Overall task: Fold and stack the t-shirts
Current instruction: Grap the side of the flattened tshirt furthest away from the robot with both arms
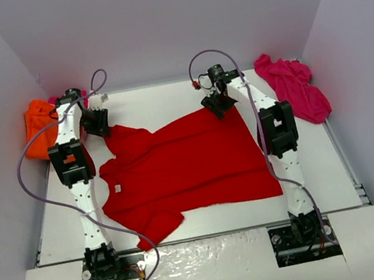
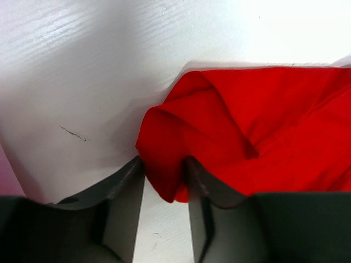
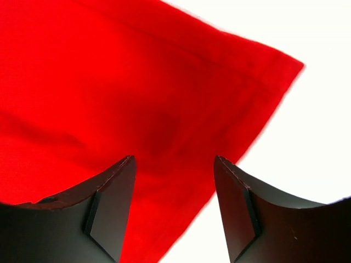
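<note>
Closest to us in the left wrist view, the two dark fingers of the left claw (image 2: pixel 163 165) have a bunched fold of the red t-shirt (image 2: pixel 258 126) between their tips. The jaws are drawn well in, and the cloth touches both inner faces, so we take this as a pinch on the sleeve, though a light one. In the right wrist view, the right claw (image 3: pixel 174 164) hangs with its jaws apart over the corner of the hem. The cloth lies flat beneath them and nothing is gripped. From above, the red t-shirt lies spread sideways in the middle of the white table (image 1: pixel 165 97). Its neck points to the left, and the two claws sit at its far edge, one at the sleeve and one at the hem corner. An orange t-shirt (image 1: pixel 38 129) is heaped at the far left and a magenta t-shirt (image 1: pixel 293 86) at the far right, both well apart from the red one. We judge the step in hand to be seizing the far edge at both ends for a lengthwise fold. To do it well, the right claw should drop onto the corner and close on the top layer. The left should hold the whole sleeve fold, not just a wrinkle. Both should then lift together and carry the edge evenly toward the near side, so the crease runs straight.
</note>
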Tool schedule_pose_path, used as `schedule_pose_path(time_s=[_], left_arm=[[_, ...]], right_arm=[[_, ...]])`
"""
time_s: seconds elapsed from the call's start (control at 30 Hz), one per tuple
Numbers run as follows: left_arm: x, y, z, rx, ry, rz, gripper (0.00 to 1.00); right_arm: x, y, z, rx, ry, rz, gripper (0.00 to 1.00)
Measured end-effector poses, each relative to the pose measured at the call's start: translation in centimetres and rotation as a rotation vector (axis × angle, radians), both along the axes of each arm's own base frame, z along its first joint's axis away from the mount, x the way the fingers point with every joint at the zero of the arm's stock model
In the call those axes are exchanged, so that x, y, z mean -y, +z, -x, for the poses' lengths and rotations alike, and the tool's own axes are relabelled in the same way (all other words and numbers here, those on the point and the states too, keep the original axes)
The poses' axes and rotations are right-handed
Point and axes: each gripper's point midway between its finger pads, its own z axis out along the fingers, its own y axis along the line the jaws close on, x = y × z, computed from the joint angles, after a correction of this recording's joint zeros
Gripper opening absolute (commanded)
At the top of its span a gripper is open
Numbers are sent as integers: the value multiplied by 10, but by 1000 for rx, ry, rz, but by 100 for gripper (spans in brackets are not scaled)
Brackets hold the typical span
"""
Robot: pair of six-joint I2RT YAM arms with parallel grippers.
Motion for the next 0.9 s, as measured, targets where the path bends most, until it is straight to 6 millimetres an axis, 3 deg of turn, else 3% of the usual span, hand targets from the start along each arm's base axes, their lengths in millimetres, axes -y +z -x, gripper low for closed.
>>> schedule_pose_path(time_s=[0.13, 0.33, 0.5, 0.63, 0.9], left_arm=[[2, 0, 3, -7, -3, 11, 26], [4, -1, 7, -14, -13, 22, 20], [5, -3, 9, -21, -20, 25, 0], [6, -3, 13, -29, -24, 29, 0], [8, -3, 18, -39, -26, 38, 0]], right_arm=[[11, -20, -13, -30, -28, -40, 56], [35, -20, -51, 42, -82, -85, 55], [38, -23, -53, 42, -85, -96, 54], [35, -26, -35, 22, -54, -99, 56], [21, -28, 21, -68, 29, -72, 60]])
